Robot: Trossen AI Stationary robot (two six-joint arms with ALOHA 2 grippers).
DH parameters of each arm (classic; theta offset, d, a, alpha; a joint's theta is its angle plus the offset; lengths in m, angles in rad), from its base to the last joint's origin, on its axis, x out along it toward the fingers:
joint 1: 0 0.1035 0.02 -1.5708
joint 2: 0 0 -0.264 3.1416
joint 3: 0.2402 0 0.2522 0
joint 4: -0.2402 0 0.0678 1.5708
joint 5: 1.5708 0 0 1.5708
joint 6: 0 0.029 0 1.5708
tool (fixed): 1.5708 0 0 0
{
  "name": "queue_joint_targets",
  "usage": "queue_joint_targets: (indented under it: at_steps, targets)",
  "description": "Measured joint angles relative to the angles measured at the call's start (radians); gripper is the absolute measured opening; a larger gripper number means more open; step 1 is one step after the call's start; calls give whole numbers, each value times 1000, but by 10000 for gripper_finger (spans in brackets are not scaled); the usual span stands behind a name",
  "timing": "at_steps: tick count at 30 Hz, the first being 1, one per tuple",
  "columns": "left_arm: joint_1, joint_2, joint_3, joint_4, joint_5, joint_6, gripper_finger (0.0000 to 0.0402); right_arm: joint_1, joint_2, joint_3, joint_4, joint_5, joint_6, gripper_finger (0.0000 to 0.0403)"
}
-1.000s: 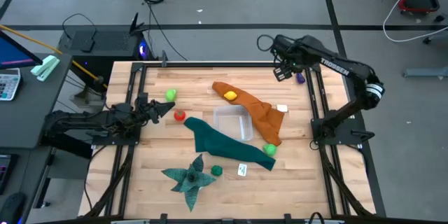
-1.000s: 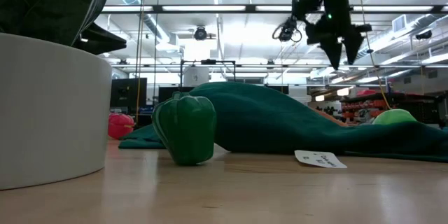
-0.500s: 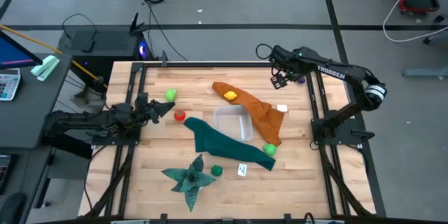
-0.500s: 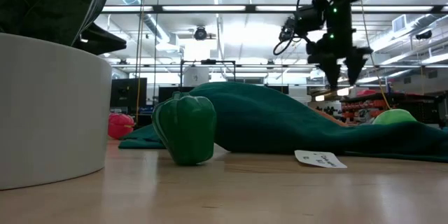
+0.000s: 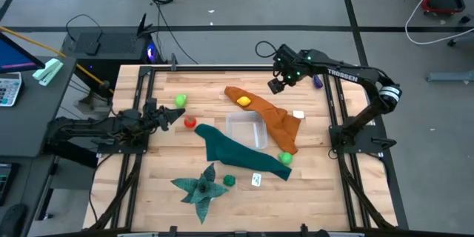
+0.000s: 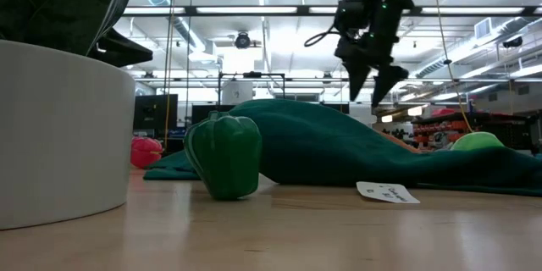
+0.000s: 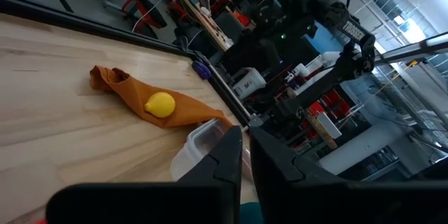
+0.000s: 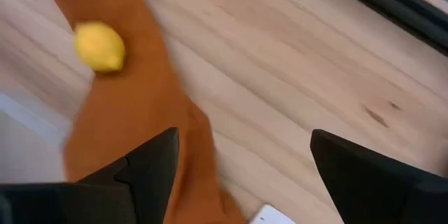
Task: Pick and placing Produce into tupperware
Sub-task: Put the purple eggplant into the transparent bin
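The yellow lemon (image 5: 243, 101) lies on the far end of the orange cloth (image 5: 270, 122). The clear tupperware (image 5: 246, 129) stands mid-table between that cloth and the teal cloth (image 5: 237, 152). My right gripper (image 5: 278, 83) hangs open in the air to the right of the lemon and a little farther back, fingers slanting down (image 6: 368, 93); its wrist view shows the lemon (image 8: 99, 46) ahead. More produce lies around: light green pieces (image 5: 180, 101) (image 5: 285, 158), a red one (image 5: 190, 123), a dark green pepper (image 6: 224, 157) and a purple one (image 5: 318, 81). My left gripper (image 5: 167, 116) rests shut at the table's left side.
A dark green star-shaped leafy piece (image 5: 200, 189) lies near the front edge, with a white card (image 5: 256, 180) to its right. Another white card (image 5: 298, 115) sits by the orange cloth. Black frame rails (image 5: 333, 111) run along both sides of the wooden table.
My right gripper has travelled from the far right corner toward the table's left, toward the lemon, and has sunk a little. It has tipped from a moderate slant to pointing steeply down. The produce and cloths lie as before.
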Motion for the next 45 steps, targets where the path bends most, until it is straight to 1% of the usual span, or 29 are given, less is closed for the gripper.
queue_joint_targets:
  at_steps: [4,9,11,13,16,19,24,29,34,38,45]
  targets:
    - [0,0,0,0,0,-1,40,-7,76,118,-69,25,-1,285]
    - [0,0,0,0,0,-8,37,-49,200,286,-243,106,-19,279]
    - [0,0,0,-2,0,-23,35,-76,242,328,-300,124,-19,277]
    - [0,0,0,-9,1,-29,35,-107,272,341,-324,131,-18,276]
    - [0,0,0,-15,1,-38,39,-152,303,334,-343,136,-17,276]
    - [0,0,0,-25,1,-54,42,-194,328,329,-373,163,-18,276]
    - [0,0,0,-33,1,-55,41,-247,348,329,-356,211,-23,276]
    - [0,0,0,-44,1,-55,37,-291,347,329,-304,217,-9,276]
    - [0,0,0,-50,1,-54,41,-334,354,325,-310,221,11,276]
    - [0,0,0,-55,2,-53,43,-348,350,268,-314,246,37,270]
    - [0,0,1,-58,2,-52,37,-349,348,90,-300,297,41,237]
